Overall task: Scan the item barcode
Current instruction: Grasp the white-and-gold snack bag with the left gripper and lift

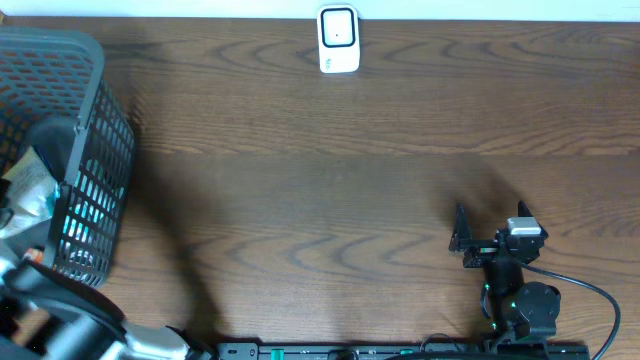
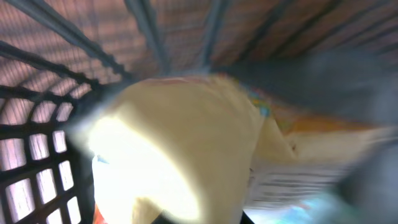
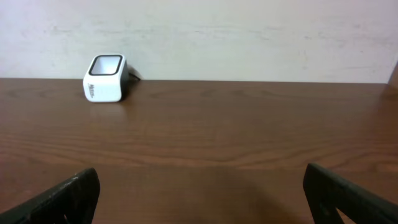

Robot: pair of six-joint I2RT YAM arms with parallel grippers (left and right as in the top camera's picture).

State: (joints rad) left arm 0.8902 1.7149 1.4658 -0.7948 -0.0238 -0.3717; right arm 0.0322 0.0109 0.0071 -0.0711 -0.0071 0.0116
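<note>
The item, a cream packet [image 2: 186, 143] with printed text and blue and orange patches, fills the blurred left wrist view. It lies inside the grey mesh basket [image 1: 95, 150] at the table's left edge, where the overhead view shows it as pale packaging [image 1: 30, 185]. My left arm [image 1: 60, 310] reaches into the basket from the front. Its fingers are hidden by the packet, shut on it as far as the view shows. The white barcode scanner [image 1: 338, 40] [image 3: 106, 78] stands at the table's far edge. My right gripper [image 1: 490, 225] [image 3: 202, 186] rests open at the front right, with nothing between its fingers.
The basket's mesh walls [image 2: 37, 155] surround the packet closely on the left and above. Brown wooden tabletop [image 1: 320, 170] spans between the basket, the scanner and the right arm. A white wall [image 3: 249, 31] rises behind the scanner.
</note>
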